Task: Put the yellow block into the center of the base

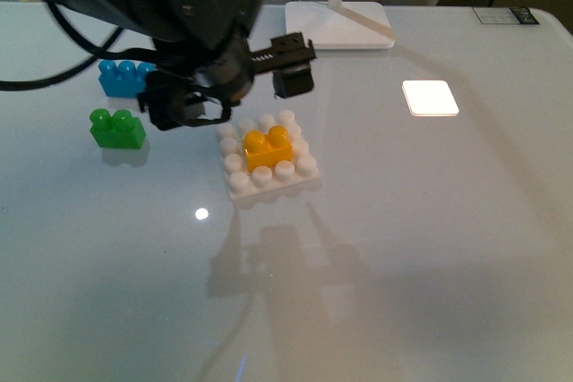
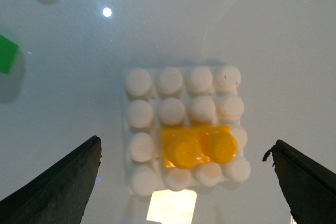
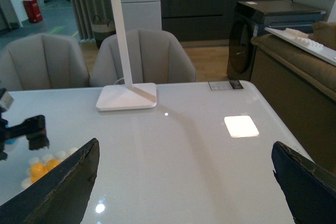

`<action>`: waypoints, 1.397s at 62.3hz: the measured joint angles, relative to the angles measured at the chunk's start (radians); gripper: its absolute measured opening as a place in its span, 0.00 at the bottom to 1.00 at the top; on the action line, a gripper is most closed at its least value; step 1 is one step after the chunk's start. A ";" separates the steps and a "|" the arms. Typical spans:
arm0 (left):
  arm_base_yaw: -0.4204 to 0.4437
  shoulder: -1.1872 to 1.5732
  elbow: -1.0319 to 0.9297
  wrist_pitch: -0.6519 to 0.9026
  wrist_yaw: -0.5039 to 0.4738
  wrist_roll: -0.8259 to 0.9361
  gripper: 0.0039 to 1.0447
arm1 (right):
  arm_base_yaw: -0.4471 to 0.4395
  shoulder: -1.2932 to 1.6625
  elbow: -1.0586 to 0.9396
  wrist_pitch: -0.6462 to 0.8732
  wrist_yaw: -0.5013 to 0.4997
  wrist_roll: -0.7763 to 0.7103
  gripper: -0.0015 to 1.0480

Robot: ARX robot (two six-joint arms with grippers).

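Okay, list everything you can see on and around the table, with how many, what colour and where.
Orange-yellow two-stud plastic brick: one, seated on the plate's studs, apart from the gripper.
White square studded plastic plate: one, table centre.
Green two-stud plastic brick: one, left of the plate.
Blue plastic brick: one, behind the green one, partly hidden by the arm.
White lamp foot: one, far table edge.
Glowing white square: one, right of the plate.
Grey upholstered chairs: two, behind the table.
Left gripper: black, open, above the plate.
Right gripper: black, open, holding nothing.
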 joint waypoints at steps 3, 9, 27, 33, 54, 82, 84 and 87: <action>0.031 -0.070 -0.079 0.059 0.018 0.032 0.93 | 0.000 0.000 0.000 0.000 0.000 0.000 0.92; 0.083 -0.200 -0.221 0.166 0.058 0.093 0.93 | 0.000 0.000 0.000 0.000 0.000 0.000 0.92; 0.245 -0.514 -0.673 0.606 0.076 0.338 0.82 | 0.000 0.000 0.000 0.000 -0.001 0.000 0.92; 0.261 -0.498 -0.829 0.991 0.059 0.480 0.67 | 0.000 -0.001 0.000 0.000 0.001 0.000 0.92; 0.334 -0.838 -1.059 1.069 0.120 0.594 0.08 | 0.000 -0.001 0.000 -0.001 0.002 0.000 0.92; 0.436 -1.221 -1.220 0.843 0.224 0.602 0.02 | 0.000 -0.001 0.000 -0.001 0.002 0.000 0.92; 0.436 -1.245 -1.225 0.824 0.224 0.602 0.02 | 0.000 -0.001 0.000 -0.001 0.002 0.000 0.92; 0.436 -1.285 -1.234 0.793 0.224 0.602 0.02 | 0.000 -0.001 0.000 -0.001 0.002 0.000 0.92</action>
